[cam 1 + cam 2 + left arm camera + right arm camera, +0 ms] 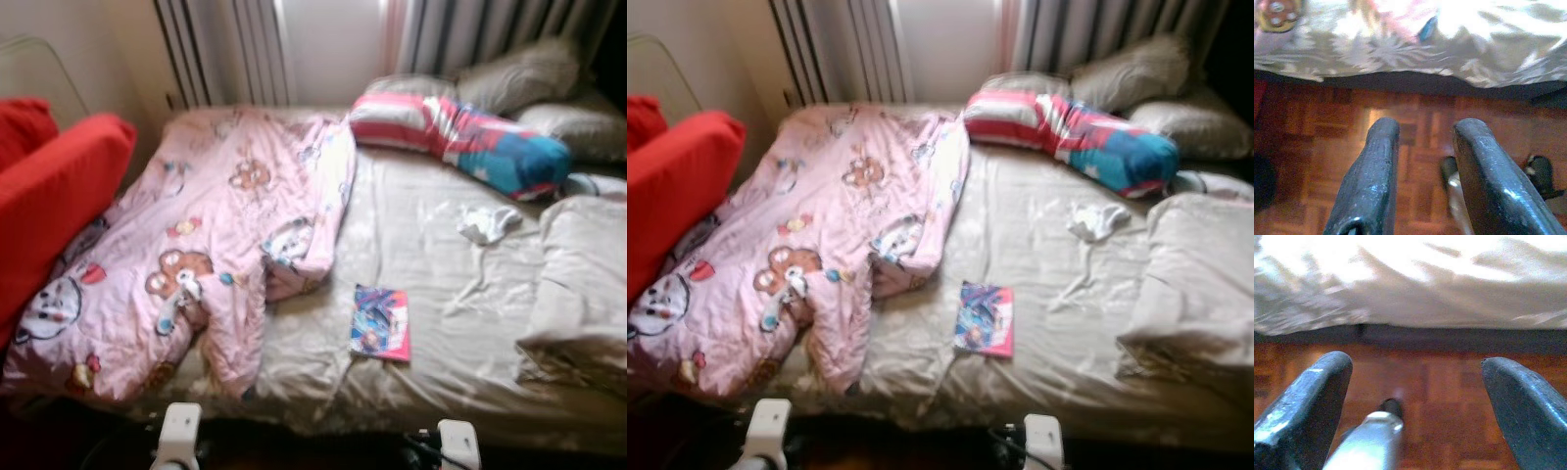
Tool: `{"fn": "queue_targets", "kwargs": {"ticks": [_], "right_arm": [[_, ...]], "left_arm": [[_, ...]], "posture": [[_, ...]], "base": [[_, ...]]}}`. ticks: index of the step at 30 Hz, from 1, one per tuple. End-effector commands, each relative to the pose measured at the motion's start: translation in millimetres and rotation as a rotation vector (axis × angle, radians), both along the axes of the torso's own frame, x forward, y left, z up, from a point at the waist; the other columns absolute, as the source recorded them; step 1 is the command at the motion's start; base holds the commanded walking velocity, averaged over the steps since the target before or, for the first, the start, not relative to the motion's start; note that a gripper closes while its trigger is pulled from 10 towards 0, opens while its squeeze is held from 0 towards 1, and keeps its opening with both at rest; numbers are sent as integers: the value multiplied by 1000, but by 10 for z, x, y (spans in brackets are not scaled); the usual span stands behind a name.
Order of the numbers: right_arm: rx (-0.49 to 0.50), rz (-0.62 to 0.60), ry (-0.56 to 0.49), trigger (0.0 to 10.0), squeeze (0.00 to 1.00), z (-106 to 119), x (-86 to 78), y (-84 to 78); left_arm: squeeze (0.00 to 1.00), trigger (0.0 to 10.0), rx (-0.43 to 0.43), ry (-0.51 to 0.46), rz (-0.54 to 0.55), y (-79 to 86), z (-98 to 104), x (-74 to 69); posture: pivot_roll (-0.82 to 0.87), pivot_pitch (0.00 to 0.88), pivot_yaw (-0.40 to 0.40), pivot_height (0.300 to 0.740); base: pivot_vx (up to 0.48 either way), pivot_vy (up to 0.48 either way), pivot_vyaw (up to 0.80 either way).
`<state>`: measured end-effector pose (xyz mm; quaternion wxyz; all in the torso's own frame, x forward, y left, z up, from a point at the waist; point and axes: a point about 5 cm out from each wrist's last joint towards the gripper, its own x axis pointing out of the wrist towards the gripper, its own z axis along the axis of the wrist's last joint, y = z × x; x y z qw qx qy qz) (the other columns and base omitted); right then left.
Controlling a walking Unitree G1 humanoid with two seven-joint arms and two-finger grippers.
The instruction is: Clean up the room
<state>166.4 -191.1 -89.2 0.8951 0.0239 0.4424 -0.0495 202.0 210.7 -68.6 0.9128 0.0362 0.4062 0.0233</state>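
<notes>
Left claw (1422, 161) & right claw (1413, 401) hang low over parquet floor (1312, 147) by bed (421, 245), fingers apart, empty. Pink quilt (196, 245) rumpled on bed's left; book (380, 322) mid-bed, white cloth (487, 222) nr pillows.

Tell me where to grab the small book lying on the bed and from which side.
Grip the book by its near edge, coming from the near side of the bed. It lies flat on the sheet, its near edge closest to the robot, with bare sheet around it. Sliding one finger under is probably needed.
</notes>
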Motion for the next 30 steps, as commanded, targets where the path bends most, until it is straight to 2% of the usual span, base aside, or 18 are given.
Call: {"fn": "queue_targets", "kwargs": {"ticks": [1, 12, 22, 30], "right_arm": [[25, 10, 9, 10000, 0, -21, -13, 115], [14, 15, 11, 10000, 0, -25, -31, 94], [17, 12, -7, 10000, 0, -5, 15, 104], [-3, 0, 16, 10000, 0, -17, -15, 55]], "left_arm": [[0, 10000, 21, 23, 1, 88, -14, -55], [0, 10000, 24, 18, -19, 74, 5, -13], [0, 10000, 20, 20, -17, 69, 2, -15], [0, 10000, 21, 29, -10, 75, -9, -34]], "posture": [[-49, 0, 47, 740], [-62, 0, 51, 740], [-74, 0, 52, 740], [-86, 0, 46, 740]], "base": [[0, -330, 0], [0, -330, 0], [0, -329, 0], [0, -239, 0]]}}
